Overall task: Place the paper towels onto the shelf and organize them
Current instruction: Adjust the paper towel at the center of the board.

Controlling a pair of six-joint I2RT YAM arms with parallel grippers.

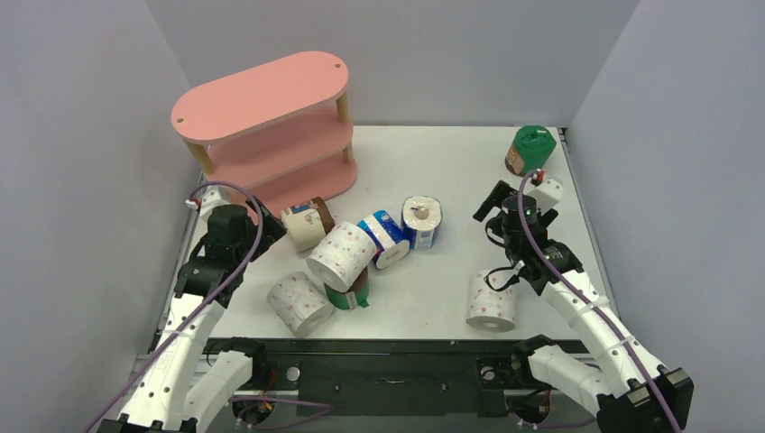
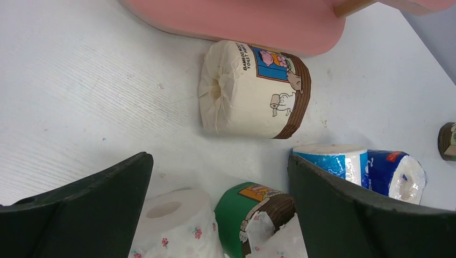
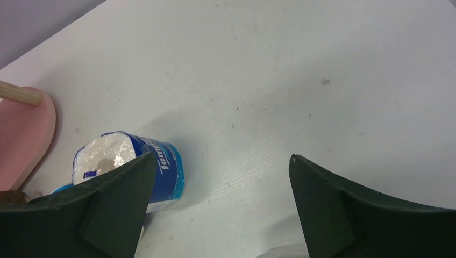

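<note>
- Hovering over the table [image 2: 80, 80], my left claw [image 2: 219, 158] is spread wide and grips nothing.
- Just ahead, a beige roll [image 2: 253, 91] lies on its side against the pink shelf [image 2: 242, 21]; its wrap reads "BAMBOO" and "TOILET".
- My right claw [image 3: 221, 157] is spread wide too, holding nothing, with a blue roll [image 3: 161, 166] lettered "Tem…" beside it.
- A green roll [image 1: 529, 149] stands at the far right corner of the table, and a dotted roll [image 1: 491, 302] lies by my right arm.

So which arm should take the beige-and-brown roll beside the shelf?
Left. The left gripper, open, faces the beige-and-brown roll close by the shelf; the right gripper is farther off, across the table.
</note>
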